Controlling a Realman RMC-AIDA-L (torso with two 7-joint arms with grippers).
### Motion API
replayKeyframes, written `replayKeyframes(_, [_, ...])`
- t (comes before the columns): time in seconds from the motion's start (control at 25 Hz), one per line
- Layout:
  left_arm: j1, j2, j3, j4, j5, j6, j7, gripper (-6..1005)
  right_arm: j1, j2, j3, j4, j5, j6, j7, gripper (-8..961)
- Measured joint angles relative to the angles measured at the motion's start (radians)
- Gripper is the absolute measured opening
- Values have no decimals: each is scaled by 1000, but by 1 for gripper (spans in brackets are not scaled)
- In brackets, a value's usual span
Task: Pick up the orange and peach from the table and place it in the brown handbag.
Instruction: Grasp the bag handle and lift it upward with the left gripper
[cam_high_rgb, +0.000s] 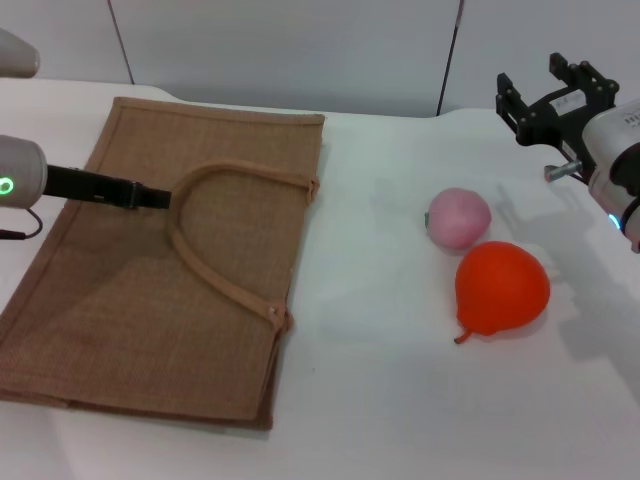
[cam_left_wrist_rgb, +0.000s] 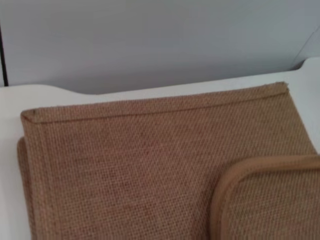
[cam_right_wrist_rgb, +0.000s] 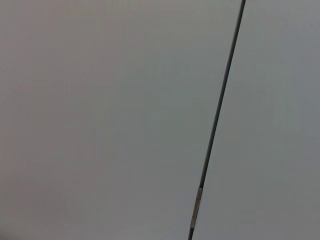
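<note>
1. White table with a plain grey panelled wall behind; all task items sit on the tabletop
2. brown handbag lies flat on its side on the robot's left half of the table, mouth edge facing the fruit, so it looks collapsed shut; it probably needs opening before anything goes in
3. One looped handle rests on top of the upper panel; the second seems tucked under the mouth edge, mostly hidden
4. left gripper reaches low over the bag, its dark tip at the handle loop, likely positioned to catch the handle or lift the top panel; can't tell whether the fingers are apart or together
5. Left wrist view shows only the bag weave, a far corner and a curve of handle; no fingers of its own visible
6. peach sits on the table right of the bag, well apart from it
7. orange sits just in front of the peach, touching or nearly so, stem end pointing toward the robot's left
8. right gripper is raised beyond the fruit at the far right, fingers spread wide, holding nothing; looks staged for a pick
9. Right wrist view shows only wall and a panel seam, so it points away from the table
10. Neither fruit is in the bag yet; task looks to be at its start
</note>
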Motion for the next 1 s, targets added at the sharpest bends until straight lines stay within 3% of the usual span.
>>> replayKeyframes(0.4, [-13, 3, 10, -34, 1, 37, -5, 409, 0, 1, -1, -5, 0, 7, 0, 639])
replayKeyframes(0.64, [-21, 3, 10, -35, 6, 50, -5, 499, 0, 1, -1, -10, 0, 8, 0, 639])
replayKeyframes(1.0, [-30, 0, 14, -61, 9, 86, -5, 488, 0, 1, -1, -10, 0, 8, 0, 639])
